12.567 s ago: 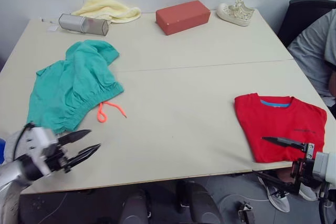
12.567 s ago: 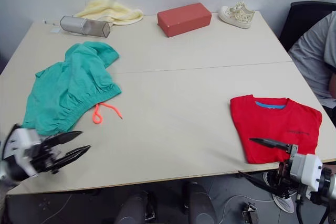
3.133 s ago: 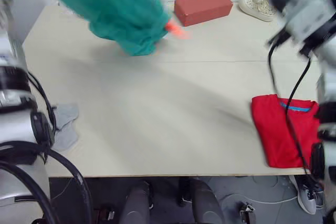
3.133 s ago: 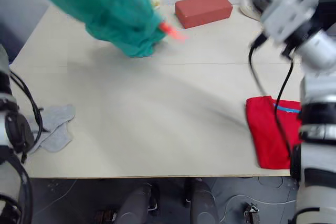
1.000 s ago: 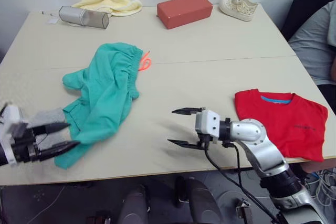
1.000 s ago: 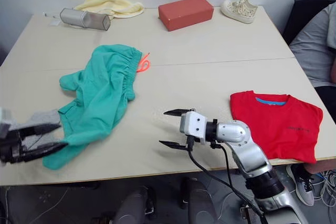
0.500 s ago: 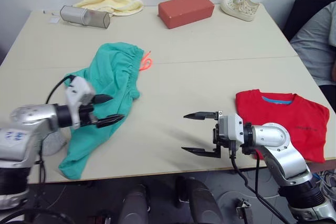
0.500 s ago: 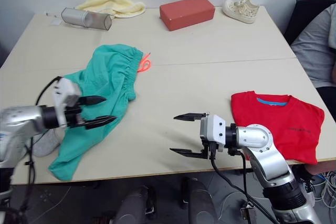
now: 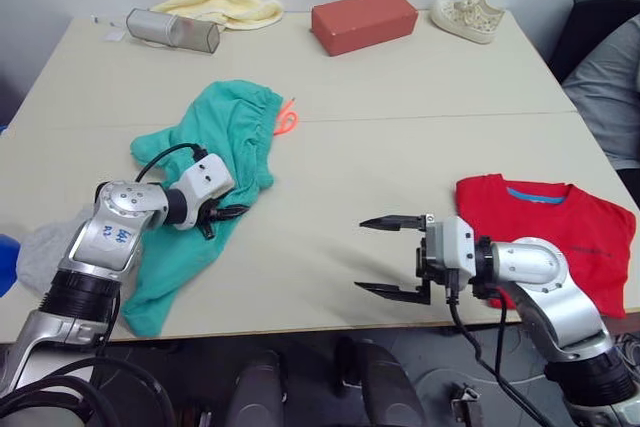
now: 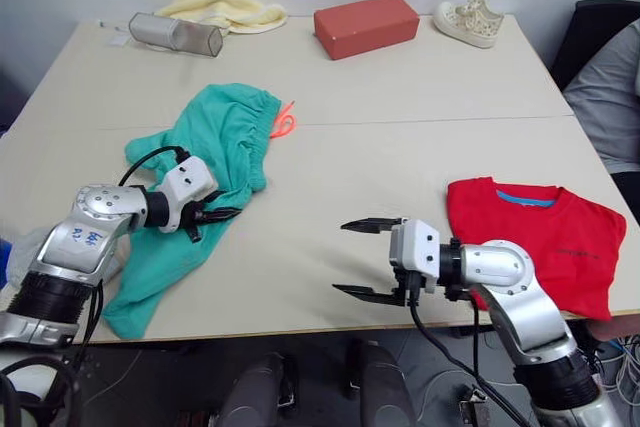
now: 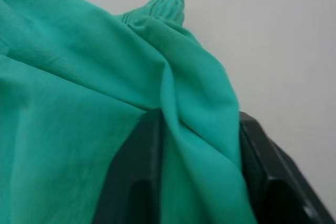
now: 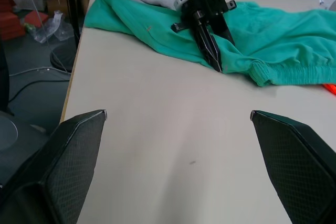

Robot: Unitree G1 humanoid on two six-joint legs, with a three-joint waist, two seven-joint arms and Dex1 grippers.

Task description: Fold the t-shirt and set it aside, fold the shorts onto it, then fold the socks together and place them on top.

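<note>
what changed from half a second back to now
The left gripper moved onto the edge of the shorts and closed on a fold of the fabric. The right gripper stayed open above the table. The t-shirt stayed folded near the right edge.

Shorts (image 9: 215, 162) left, t-shirt (image 9: 550, 232) right (well apart).

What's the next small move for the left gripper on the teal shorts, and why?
Probably lift and draw the pinched edge outward to spread the shorts flat. The left gripper is shut on a fold of their fabric, they lie crumpled on the table, and the right gripper hangs open, apart from them.
</note>
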